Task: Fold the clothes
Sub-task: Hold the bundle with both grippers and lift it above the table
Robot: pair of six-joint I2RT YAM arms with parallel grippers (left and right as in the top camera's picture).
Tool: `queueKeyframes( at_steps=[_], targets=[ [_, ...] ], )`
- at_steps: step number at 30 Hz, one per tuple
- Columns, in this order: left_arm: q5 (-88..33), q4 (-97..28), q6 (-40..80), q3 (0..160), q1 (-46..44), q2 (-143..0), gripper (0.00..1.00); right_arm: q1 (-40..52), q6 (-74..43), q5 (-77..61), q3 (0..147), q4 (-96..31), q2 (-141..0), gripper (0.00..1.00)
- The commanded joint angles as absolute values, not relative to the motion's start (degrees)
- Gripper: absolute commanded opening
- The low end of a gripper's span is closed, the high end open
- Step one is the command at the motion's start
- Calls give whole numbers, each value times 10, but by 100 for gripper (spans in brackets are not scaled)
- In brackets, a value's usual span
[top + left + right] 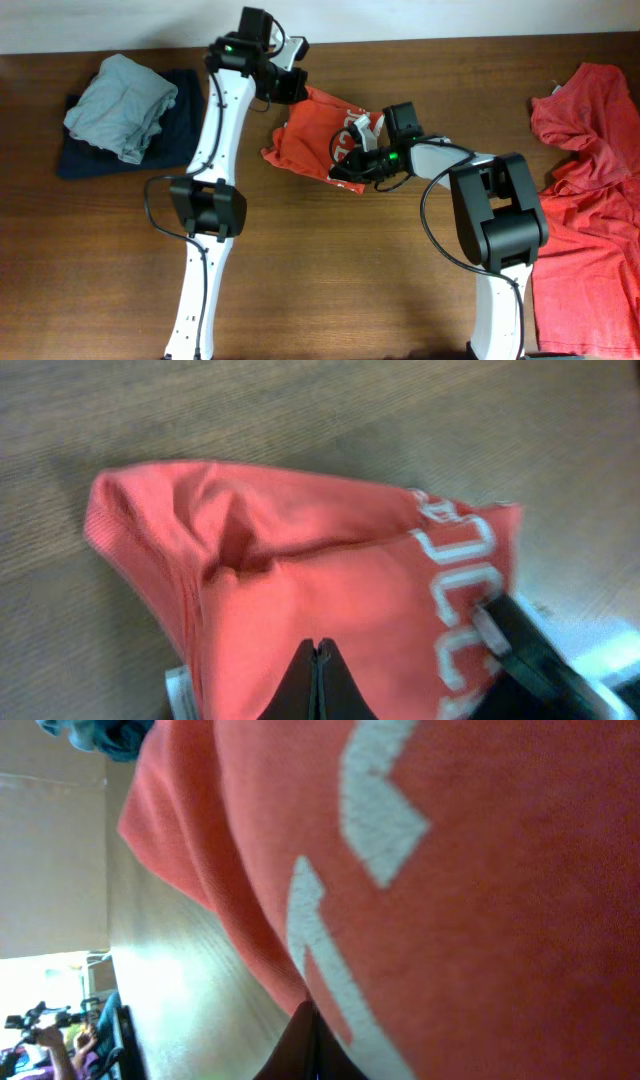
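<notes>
Clamping fabric between closed jaws, left gripper (pixel 316 650) and right gripper (pixel 308 1015) hold the orange-red cotton T-shirt with white lettering (pixel 310 130).

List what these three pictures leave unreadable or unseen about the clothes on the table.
- Lettering on the folded T-shirt: overhead, the right gripper covers it; the right wrist view is too close, showing only fragments.
- Red clothes pile: cut off by the overhead view's right and bottom edges; count unclear.
- Dark garment: overhead, mostly under the grey garment.
</notes>
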State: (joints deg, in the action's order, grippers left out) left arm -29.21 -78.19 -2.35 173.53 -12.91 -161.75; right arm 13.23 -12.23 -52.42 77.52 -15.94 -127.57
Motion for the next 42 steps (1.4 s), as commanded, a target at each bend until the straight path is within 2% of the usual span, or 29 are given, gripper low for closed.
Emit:
queueKeyframes(
  at_steps=[1, 8, 16, 30, 33, 42],
  targets=[
    [-307, -826, -22, 1752, -125, -1572, 0, 134, -125, -535, 814, -178, -1230, 4],
    [-306, -913, -73, 1750, -122, -1574, 0, 90, -123, -483, 854, -192, -1199, 4],
    [-306, -906, -74, 1687, -122, -1577, 0, 40, -123, -408, 854, -188, -1215, 4],
    [-279, -856, -102, 1512, -121, -1577, 0, 40, -112, -330, 854, -132, -1310, 4],
    [-237, -854, -102, 1510, -116, -1577, 0, 40, -109, -323, 854, -137, -1318, 4],
    [-304, -846, -99, 1574, -103, -1543, 0, 41, -108, -327, 855, -134, -1318, 4]
  ],
)
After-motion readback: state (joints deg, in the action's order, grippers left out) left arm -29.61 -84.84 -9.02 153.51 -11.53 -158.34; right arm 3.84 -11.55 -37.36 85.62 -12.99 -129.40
